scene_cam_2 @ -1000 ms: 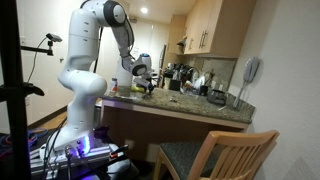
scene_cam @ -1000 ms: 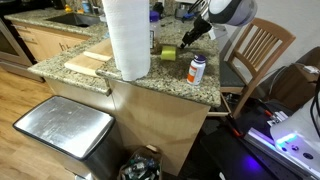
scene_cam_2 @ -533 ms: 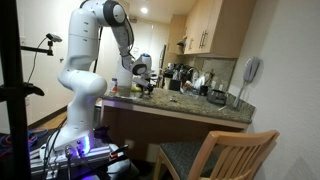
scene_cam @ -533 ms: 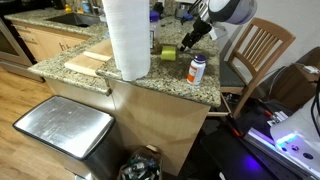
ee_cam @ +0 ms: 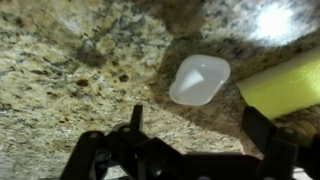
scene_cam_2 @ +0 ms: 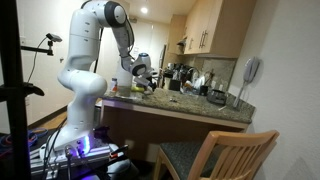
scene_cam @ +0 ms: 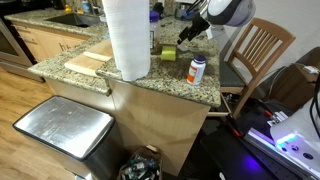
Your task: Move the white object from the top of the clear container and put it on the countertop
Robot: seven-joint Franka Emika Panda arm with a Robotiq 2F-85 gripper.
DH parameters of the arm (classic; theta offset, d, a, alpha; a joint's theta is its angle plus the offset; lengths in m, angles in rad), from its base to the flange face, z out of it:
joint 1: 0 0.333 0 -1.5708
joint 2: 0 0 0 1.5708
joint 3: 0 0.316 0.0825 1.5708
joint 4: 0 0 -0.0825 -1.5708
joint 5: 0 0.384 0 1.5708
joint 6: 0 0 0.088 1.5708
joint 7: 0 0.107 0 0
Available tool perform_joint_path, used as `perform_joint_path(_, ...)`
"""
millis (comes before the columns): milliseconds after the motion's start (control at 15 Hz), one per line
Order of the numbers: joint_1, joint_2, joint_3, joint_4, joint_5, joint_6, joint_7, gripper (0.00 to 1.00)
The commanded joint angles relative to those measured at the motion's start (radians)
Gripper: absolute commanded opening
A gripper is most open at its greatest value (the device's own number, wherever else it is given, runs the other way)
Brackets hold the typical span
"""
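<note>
The white object (ee_cam: 199, 79), a small rounded translucent-white piece, lies flat on the speckled granite countertop (ee_cam: 70, 70). In the wrist view my gripper (ee_cam: 197, 113) is open just above it. Its two dark fingers (ee_cam: 135, 118) stand wide apart with only bare stone between them, and they do not touch the white object. In both exterior views the gripper (scene_cam: 189, 30) (scene_cam_2: 147, 86) hangs a little above the countertop (scene_cam: 150, 82) near its far end. I cannot make out the clear container in any view.
A yellow-green sponge-like block (ee_cam: 285, 84) (scene_cam: 168, 52) lies right beside the white object. A tall paper towel roll (scene_cam: 127, 38), a small bottle (scene_cam: 197, 69) and a wooden board (scene_cam: 88, 62) stand on the counter. A wooden chair (scene_cam: 255, 50) and a steel bin (scene_cam: 65, 128) are nearby.
The jaws have gone from half open to wide open, letting go of the white object on the counter. The gripper has risen slightly.
</note>
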Motion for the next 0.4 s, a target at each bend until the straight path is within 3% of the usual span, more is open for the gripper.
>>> perform_joint_path(0,0.018,0.038,0.044,0.021,0.149,0.151,-0.046,1.00)
perform_joint_path(200,0.025,0.077,0.052,0.020,0.168,0.306,0.009,1.00)
perform_joint_path(267,-0.072,-0.131,0.044,-0.109,0.016,0.251,0.121,1.00)
perform_joint_path(333,-0.018,-0.126,-0.006,-0.097,0.146,0.268,0.020,1.00)
